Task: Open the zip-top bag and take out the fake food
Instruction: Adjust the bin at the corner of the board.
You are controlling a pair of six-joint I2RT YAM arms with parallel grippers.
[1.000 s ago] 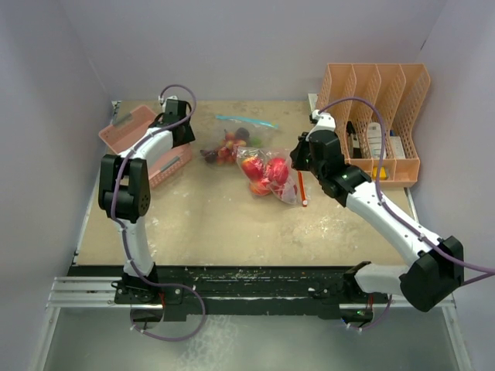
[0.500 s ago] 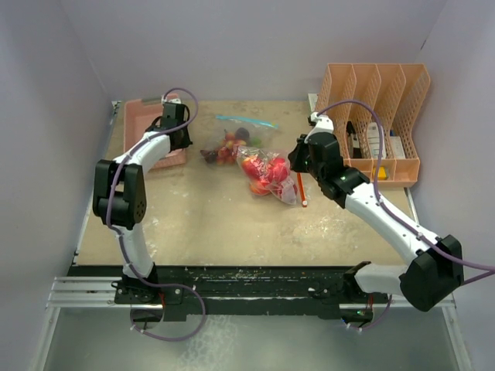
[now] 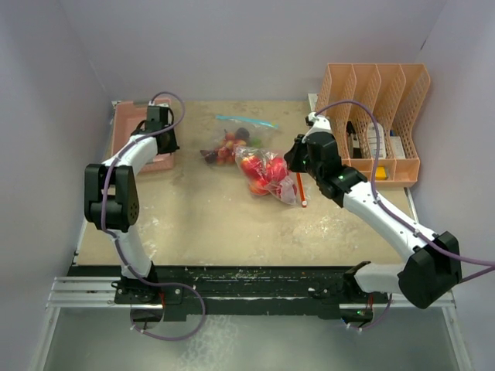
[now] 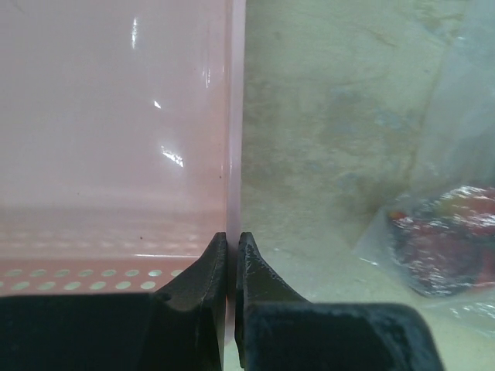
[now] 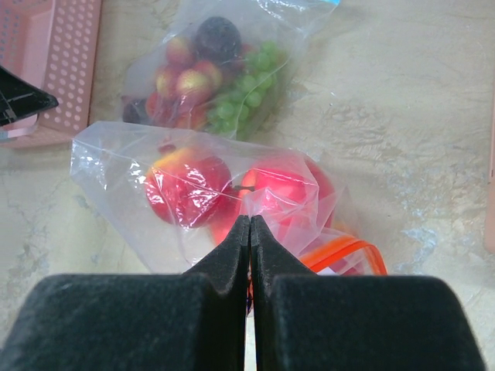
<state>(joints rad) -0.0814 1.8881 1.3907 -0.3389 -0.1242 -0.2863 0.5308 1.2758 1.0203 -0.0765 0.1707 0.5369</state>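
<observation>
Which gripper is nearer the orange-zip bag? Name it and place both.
Right. The right gripper is shut directly over the orange-zip bag; the left gripper is away to its left, clamped on the pink basket wall.

Clear zip-top plastic bag of red toy fruit (image 5: 193,185), at the right fingers (image 5: 232,255): no readable print.
Pink perforated plastic tray (image 4: 116,116), wall between the left fingers (image 4: 203,270): no lettering.
Peach lattice file rack (image 3: 379,93): contents too small to read.

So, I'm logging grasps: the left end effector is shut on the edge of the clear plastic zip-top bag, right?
No. The left end effector is shut on the edge of the pink perforated plastic basket instead; the left wrist view shows it.
</observation>
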